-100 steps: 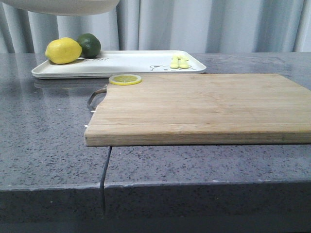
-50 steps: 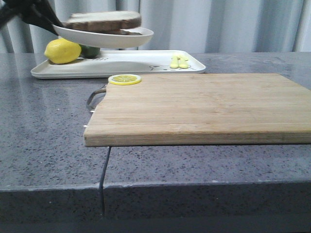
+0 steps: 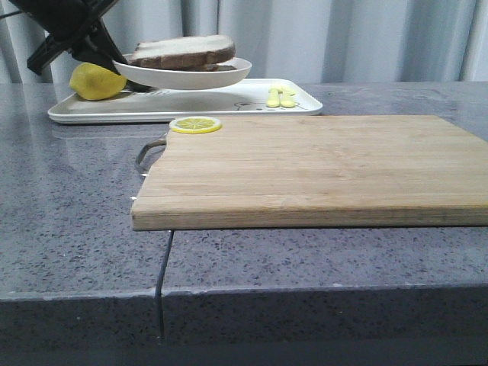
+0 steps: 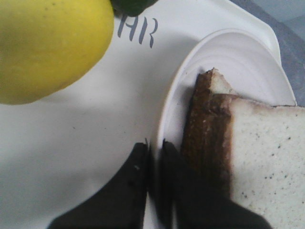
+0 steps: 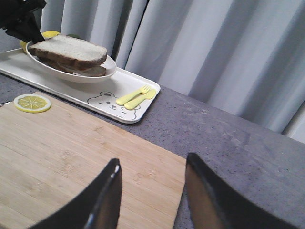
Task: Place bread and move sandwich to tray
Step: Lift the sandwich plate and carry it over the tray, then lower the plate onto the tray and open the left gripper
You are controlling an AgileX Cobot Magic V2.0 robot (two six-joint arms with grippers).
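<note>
Front view: left gripper (image 3: 114,57) pinches the plate (image 3: 183,75) by its left rim, carrying the sandwich (image 3: 184,52) just above the tray (image 3: 221,101); whether the plate touches the tray I cannot tell.

Left wrist view: 2 fingers (image 4: 136,167) clamp the rim, bread's long side running away from them; the lemon is in view.

Right wrist view: right gripper (image 5: 150,191) hangs spread and empty over the cutting board (image 5: 71,148), well apart from the sandwich.

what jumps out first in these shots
The left gripper pinches the rim of a white plate carrying the sandwich, held over the tray at the table's far left. A big wooden cutting board fills the middle, lemon slice on its corner.
</note>
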